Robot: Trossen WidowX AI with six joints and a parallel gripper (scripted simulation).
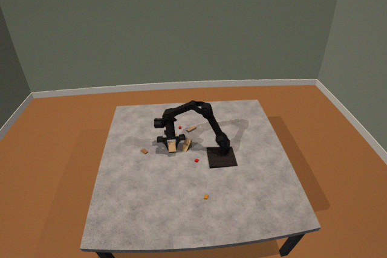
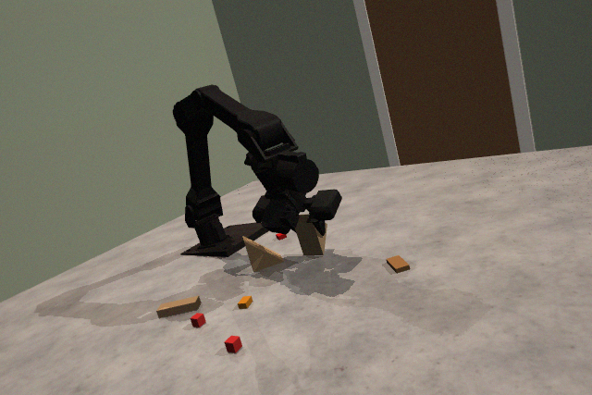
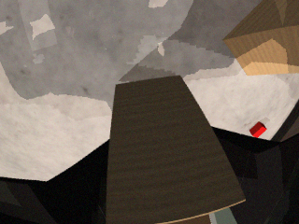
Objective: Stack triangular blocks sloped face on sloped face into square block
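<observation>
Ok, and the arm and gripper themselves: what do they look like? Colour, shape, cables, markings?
Arm: matte black throughout, slim straight links between chunky rounded joints, on a flat dark rectangular base plate. Gripper: also black, blocky housings, tapering fingers. No cables or markings that I can make out.

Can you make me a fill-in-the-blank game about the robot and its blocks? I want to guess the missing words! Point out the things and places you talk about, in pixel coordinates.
1. The robot's jaws are closed on a ____-shaped wooden block.
2. The other wedge block (image 1: 187, 144) (image 2: 260, 257) (image 3: 268, 51) rests on the ____.
3. The robot arm (image 1: 215, 125) (image 2: 198, 156) is coloured ____.
4. The small cube nearest the camera in the exterior view (image 2: 233, 344) is ____.

Missing words: wedge (or triangle); table; black; red.
</observation>
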